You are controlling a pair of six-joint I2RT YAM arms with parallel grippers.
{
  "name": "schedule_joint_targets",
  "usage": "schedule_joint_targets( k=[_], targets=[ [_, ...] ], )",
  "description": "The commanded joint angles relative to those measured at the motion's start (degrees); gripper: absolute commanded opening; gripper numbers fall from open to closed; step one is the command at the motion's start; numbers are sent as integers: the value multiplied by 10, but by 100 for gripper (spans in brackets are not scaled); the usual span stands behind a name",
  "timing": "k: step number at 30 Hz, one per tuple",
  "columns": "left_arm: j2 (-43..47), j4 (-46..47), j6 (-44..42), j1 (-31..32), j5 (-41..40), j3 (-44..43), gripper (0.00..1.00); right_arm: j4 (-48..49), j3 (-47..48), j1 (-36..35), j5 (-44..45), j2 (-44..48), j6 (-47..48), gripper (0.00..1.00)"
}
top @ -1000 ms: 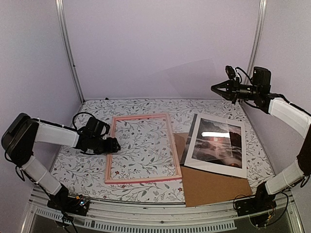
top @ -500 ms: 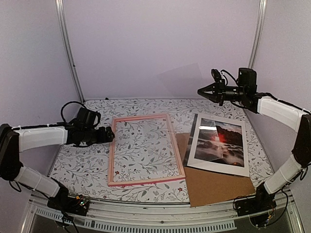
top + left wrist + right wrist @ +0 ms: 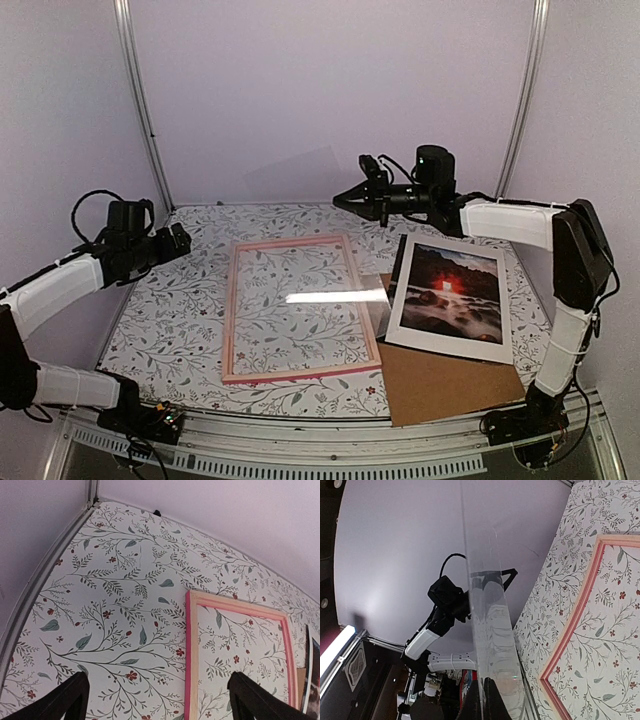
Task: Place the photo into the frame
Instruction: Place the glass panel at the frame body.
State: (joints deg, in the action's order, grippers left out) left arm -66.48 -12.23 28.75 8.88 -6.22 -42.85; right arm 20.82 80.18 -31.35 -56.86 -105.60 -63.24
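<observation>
My left jaws drew back from the frame (image 3: 290, 240), spread wide; my right jaws bring a pinched clear sheet (image 3: 487, 620) over it; the photo (image 3: 452, 292) is not in yet.

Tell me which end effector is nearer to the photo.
Right. The right end effector, gripping a clear sheet, hangs raised just beyond the photo's far left corner; the left end effector is across the frame, past its left rail.

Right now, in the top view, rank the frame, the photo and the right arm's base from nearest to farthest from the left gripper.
From the left gripper:
1. frame, just to its right.
2. photo, across the table on the right.
3. right arm's base, at the near right corner.
</observation>
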Motion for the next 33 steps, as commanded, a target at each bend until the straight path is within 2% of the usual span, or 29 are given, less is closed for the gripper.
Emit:
schedule_joint_targets(
  k=[1,7,13,20,31,33],
  targets=[
    [20,-11,-15,-17,1,-17,100,47,17,-1,23,-69,-43,0],
    [-1,0,-19,-18,25,-13,100,44,27,9,19,-185,-35,0],
    [-12,9,-24,-17,44,-1,100,-7,28,26,34,-237,21,0],
    [-17,22,-25,-16,53,11,100,-100,38,28,81,-240,113,0],
    [-59,41,-21,14,55,18,100,-111,40,27,58,-233,132,0],
    [-67,45,-18,23,53,19,100,-118,40,26,48,-229,139,5]
  ],
)
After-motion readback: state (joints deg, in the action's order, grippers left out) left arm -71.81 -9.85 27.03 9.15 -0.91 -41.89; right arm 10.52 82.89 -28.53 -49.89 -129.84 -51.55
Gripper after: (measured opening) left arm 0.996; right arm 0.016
